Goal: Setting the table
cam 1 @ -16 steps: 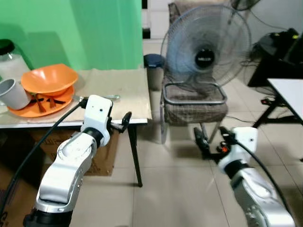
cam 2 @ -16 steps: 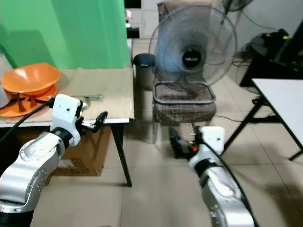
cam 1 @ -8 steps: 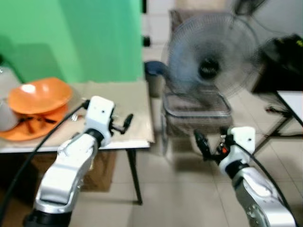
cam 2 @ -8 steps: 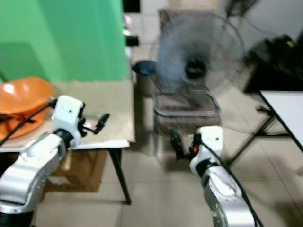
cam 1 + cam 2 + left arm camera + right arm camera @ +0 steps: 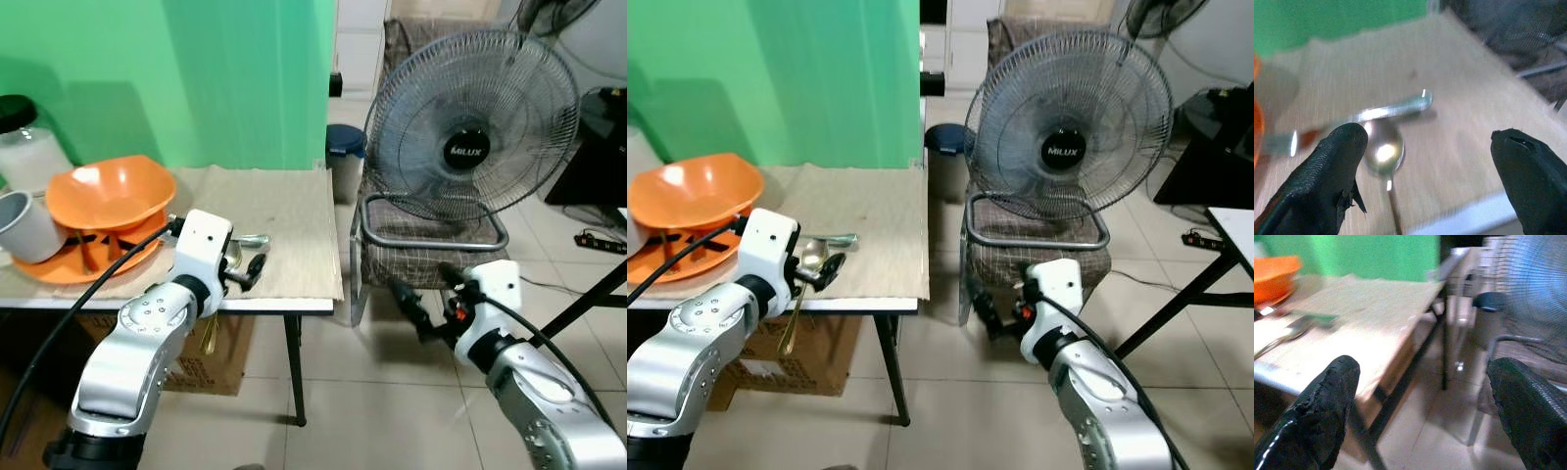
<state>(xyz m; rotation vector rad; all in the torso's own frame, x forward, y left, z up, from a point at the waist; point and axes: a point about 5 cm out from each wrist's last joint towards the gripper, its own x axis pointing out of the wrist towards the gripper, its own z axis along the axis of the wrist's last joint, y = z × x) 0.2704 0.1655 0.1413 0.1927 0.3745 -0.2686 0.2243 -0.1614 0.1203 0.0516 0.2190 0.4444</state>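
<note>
In your head views, the left tool [image 5: 247,271] hangs over the front edge of the worktop [image 5: 284,211], just above a spoon [image 5: 809,257] whose handle juts past that edge, while the right tool [image 5: 416,311] hovers over the floor before a fan [image 5: 470,125]; an orange bowl [image 5: 106,191] sits at the worktop's far left. In your left wrist view, the fingers [image 5: 1327,166] stand wide apart, framing the spoon's bowl. In your right wrist view, the fingers [image 5: 1327,401] gape wide, holding nothing.

left hand [image 5: 1425,161]: raised forward, fingers spread apart | right hand [image 5: 1425,406]: held raised, fingers spread apart
</note>
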